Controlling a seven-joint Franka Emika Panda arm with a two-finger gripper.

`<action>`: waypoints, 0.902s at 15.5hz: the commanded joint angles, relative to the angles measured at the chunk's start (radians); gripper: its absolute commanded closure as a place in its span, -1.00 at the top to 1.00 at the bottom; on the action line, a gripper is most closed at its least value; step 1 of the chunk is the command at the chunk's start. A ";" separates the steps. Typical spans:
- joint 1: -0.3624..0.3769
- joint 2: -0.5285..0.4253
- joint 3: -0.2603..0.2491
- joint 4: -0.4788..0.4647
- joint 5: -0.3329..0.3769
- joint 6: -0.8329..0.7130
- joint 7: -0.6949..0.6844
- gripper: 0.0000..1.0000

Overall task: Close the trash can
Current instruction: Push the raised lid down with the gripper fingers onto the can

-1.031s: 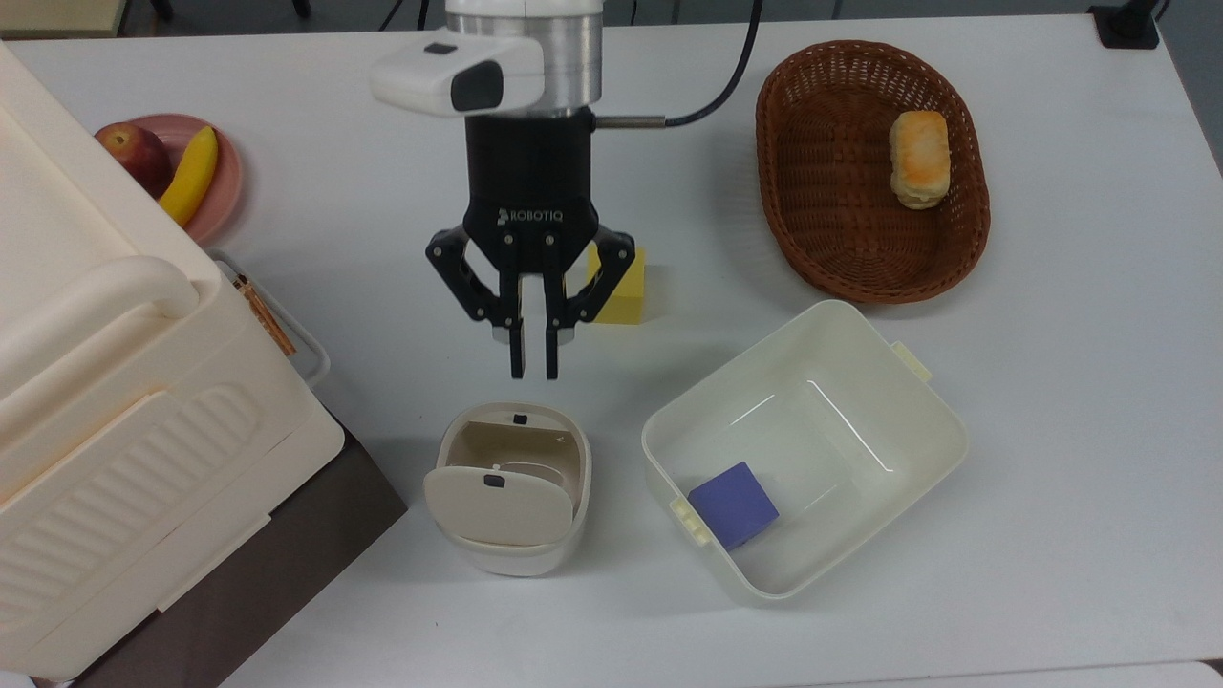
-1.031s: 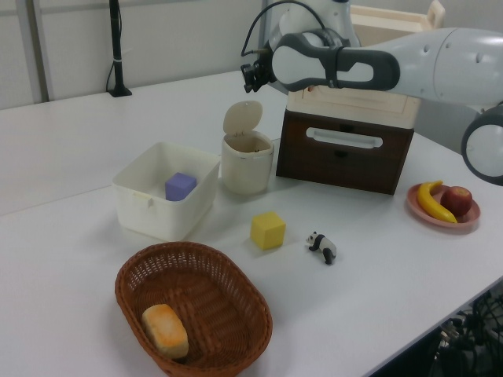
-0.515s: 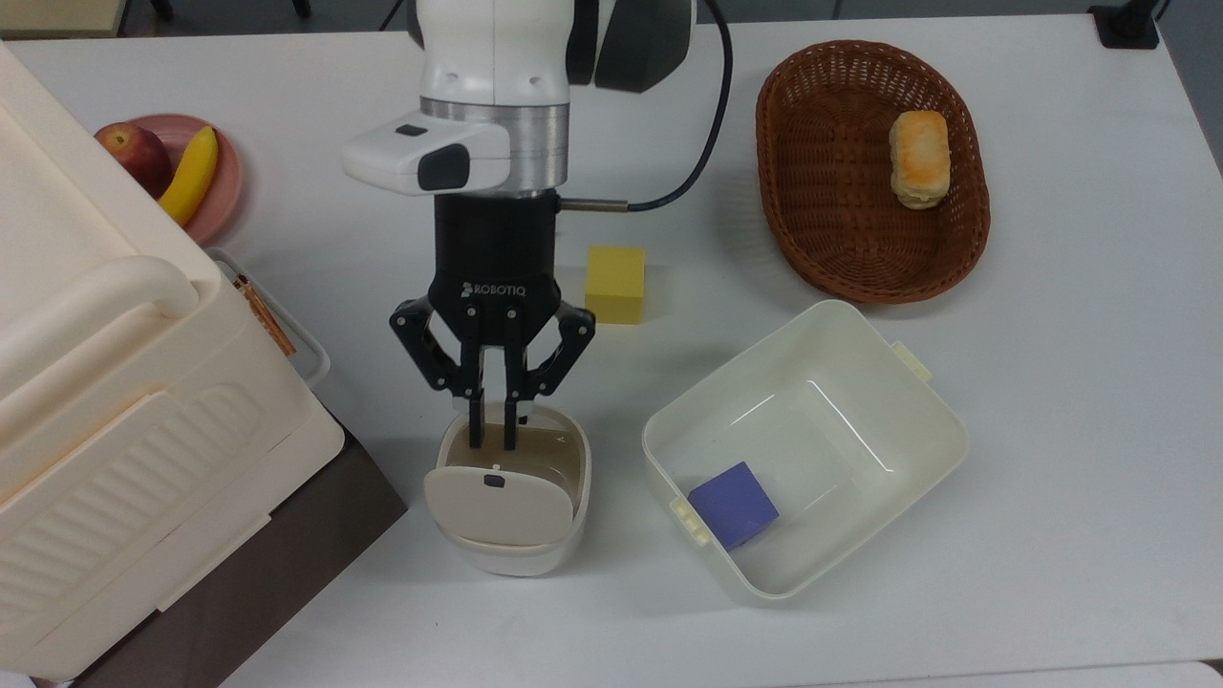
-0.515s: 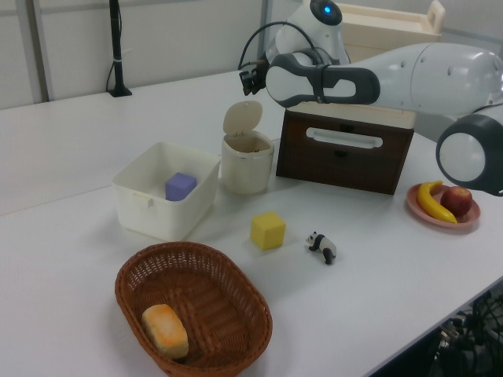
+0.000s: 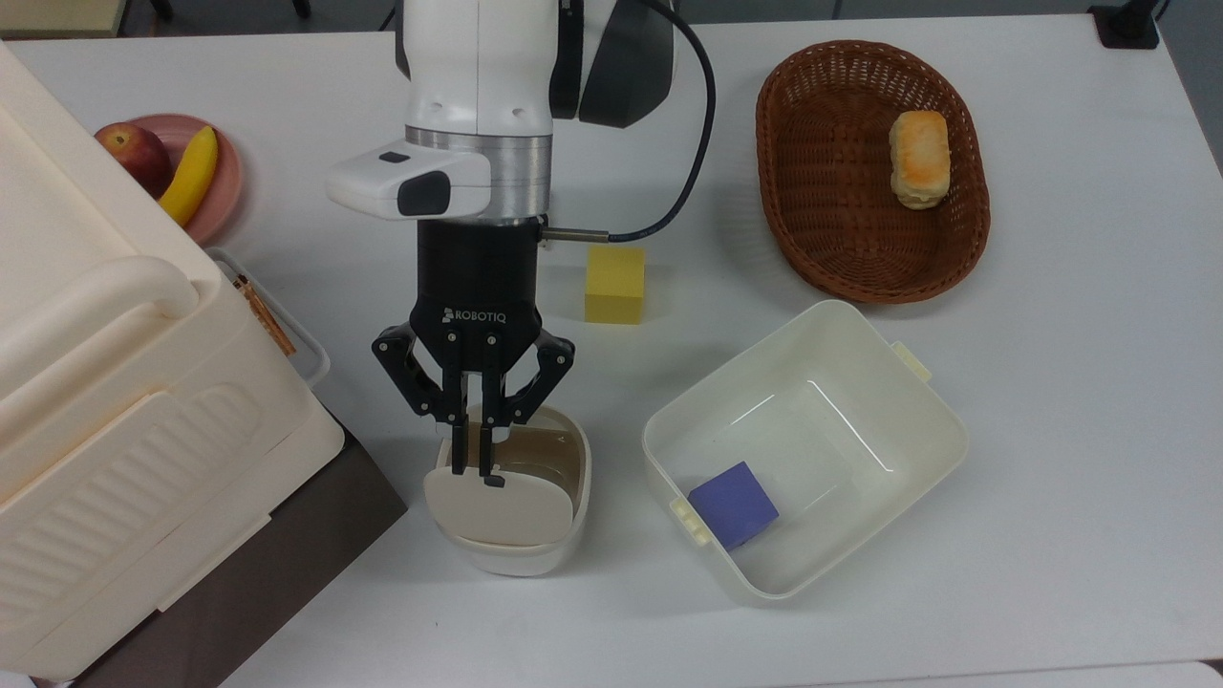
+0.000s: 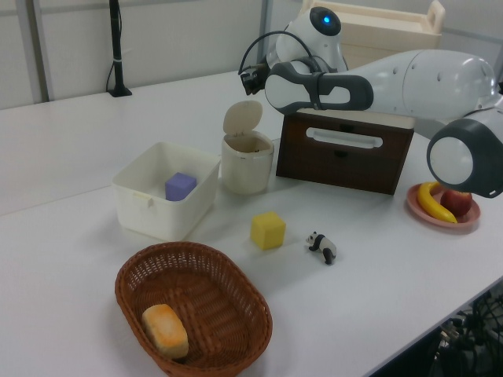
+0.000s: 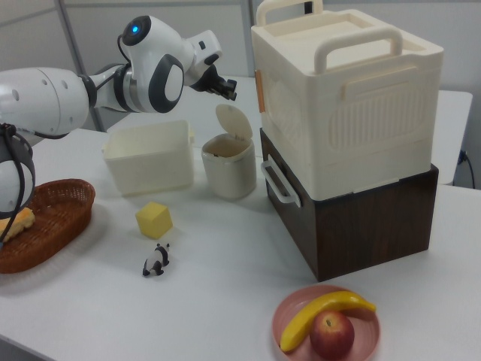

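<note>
Top view is showing the gripper [image 5: 475, 468] hanging over the trash can [image 5: 511, 497], its two black fingers [image 5: 461, 449] pressed nearly together with nothing between them, their tips sitting over the upper edge of the raised lid [image 5: 499, 510]. Whether the tips are actually touching the lid cannot be told. The trash can is sitting on the white table [image 5: 1051, 382], between the big cream box [image 5: 115, 401] on the top view's left and the open white tub [image 5: 812, 449] on the top view's right. Its lid is standing open, and in the left view the lid [image 6: 241, 117] is tilting up above the can [image 6: 247, 163], with the gripper [image 6: 248, 77] hovering above it. In the right view the can [image 7: 229, 165] is standing just beside the dark brown base [image 7: 361, 218] under the big box, lid [image 7: 234, 121] raised. A purple block [image 5: 733, 504] is lying in the tub. A yellow block [image 5: 614, 285] is sitting near the arm, a bread roll [image 5: 918, 159] is lying in the brown basket [image 5: 841, 239], and a banana [image 5: 189, 175] and an apple [image 5: 135, 155] are resting on a pink plate [image 5: 225, 182]. A small panda figure [image 6: 323, 247] is standing near the yellow block in the left view.
</note>
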 commanded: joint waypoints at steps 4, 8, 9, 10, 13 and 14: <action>0.011 0.033 -0.018 0.037 -0.018 0.017 0.050 -1.00; 0.013 0.034 -0.017 0.025 -0.018 0.013 0.050 -1.00; 0.013 0.034 -0.015 0.020 -0.018 0.011 0.050 -1.00; 0.013 0.034 -0.015 0.011 -0.018 0.011 0.050 -1.00; 0.010 0.033 -0.015 0.002 -0.016 0.005 0.046 -1.00; 0.011 0.033 -0.015 -0.004 -0.016 0.004 0.045 -1.00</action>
